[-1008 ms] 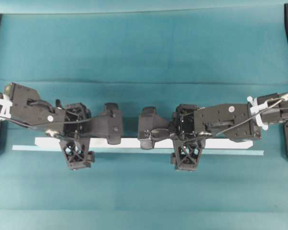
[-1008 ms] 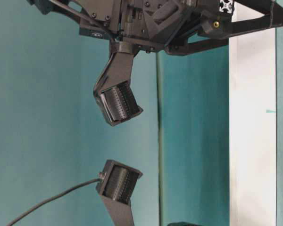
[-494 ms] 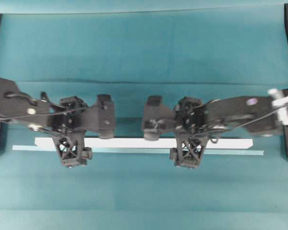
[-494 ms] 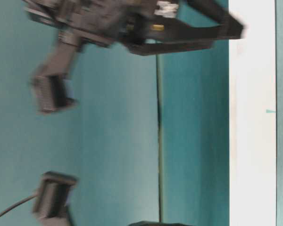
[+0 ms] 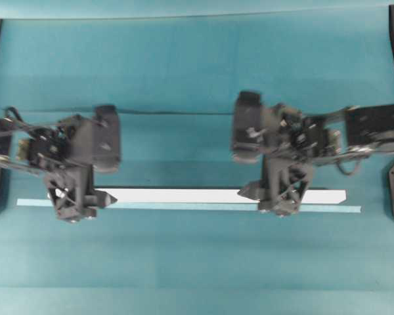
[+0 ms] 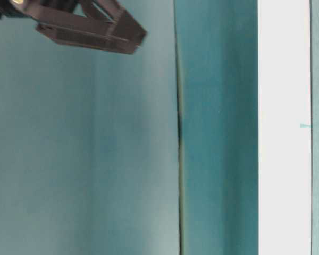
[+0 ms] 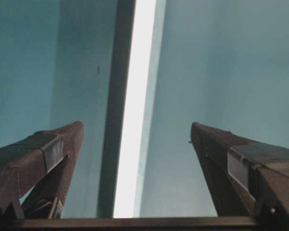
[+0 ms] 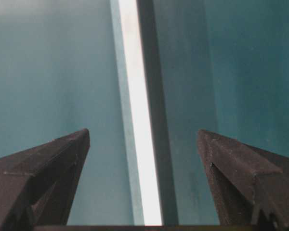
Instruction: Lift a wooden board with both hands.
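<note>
Both pincers were spread wide and holding nothing, the left pincer over the board's left end and the right pincer toward its right end. The wooden board lay flat across the teal desk, just beside a thin pale teal strip on its near side.

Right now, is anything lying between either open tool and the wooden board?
Nothing visible does. In both wrist views the wooden board runs bare between the spread fingers of the left tool and the right tool. Only the thin teal strip lies alongside the board's edge, not over it.
</note>
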